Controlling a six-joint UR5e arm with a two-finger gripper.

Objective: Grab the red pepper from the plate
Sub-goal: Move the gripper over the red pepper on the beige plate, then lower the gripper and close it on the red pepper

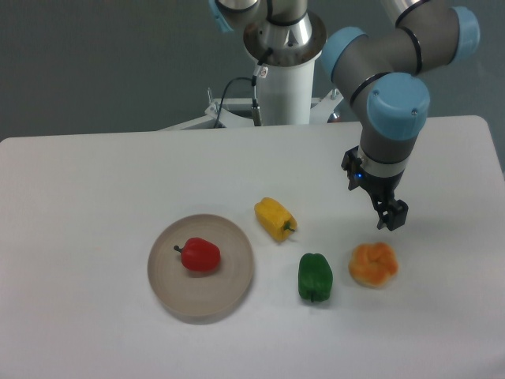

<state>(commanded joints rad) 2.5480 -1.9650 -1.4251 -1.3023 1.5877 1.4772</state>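
Observation:
The red pepper [200, 255] lies on the beige round plate [229, 284] at the front left of the table, its short dark stem pointing left. My gripper [390, 218] hangs far to the right of the plate, just above and behind an orange fruit. Its dark fingers point down and nothing shows between them; from this angle the gap between them cannot be made out.
A yellow pepper [274, 219] lies right of the plate's far edge. A green pepper [315, 277] stands further right at the front, and an orange fruit [373, 264] sits beside it under the gripper. The robot's base [282, 87] stands at the table's back edge.

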